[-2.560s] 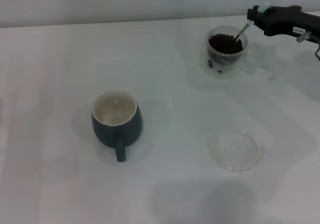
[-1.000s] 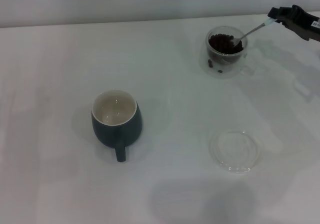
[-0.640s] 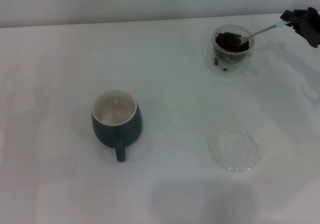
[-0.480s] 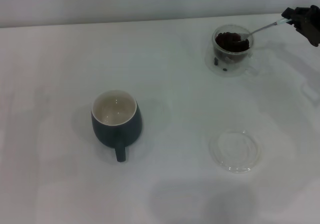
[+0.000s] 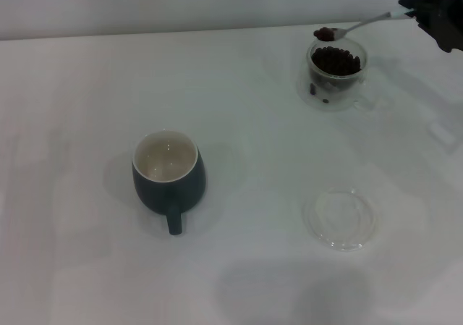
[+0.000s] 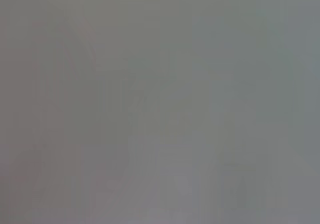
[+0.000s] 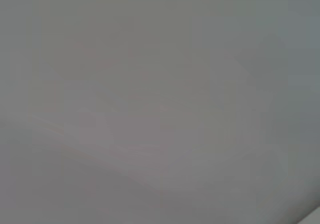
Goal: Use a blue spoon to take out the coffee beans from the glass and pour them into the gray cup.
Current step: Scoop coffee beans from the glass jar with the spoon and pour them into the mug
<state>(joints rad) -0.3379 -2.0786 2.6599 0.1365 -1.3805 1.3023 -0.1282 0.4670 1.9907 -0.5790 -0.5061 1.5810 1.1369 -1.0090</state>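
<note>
In the head view my right gripper (image 5: 411, 4) is at the far right edge, shut on the pale handle of the blue spoon (image 5: 362, 25). The spoon's bowl carries a few coffee beans (image 5: 323, 32) and hangs just above the far rim of the glass (image 5: 334, 73). The glass stands at the far right and holds several dark beans. The gray cup (image 5: 168, 176) stands left of centre, upright, its cream inside bare, handle toward me. The left gripper is out of view. Both wrist views show only blank grey.
A flat clear glass saucer (image 5: 340, 218) lies on the white table (image 5: 239, 122), nearer to me than the glass. A pale wall runs along the table's far edge.
The spoon went from standing steeply in the glass to lying flatter, then rose out with beans in its bowl. The glass shifted a little to the right and farther away.
</note>
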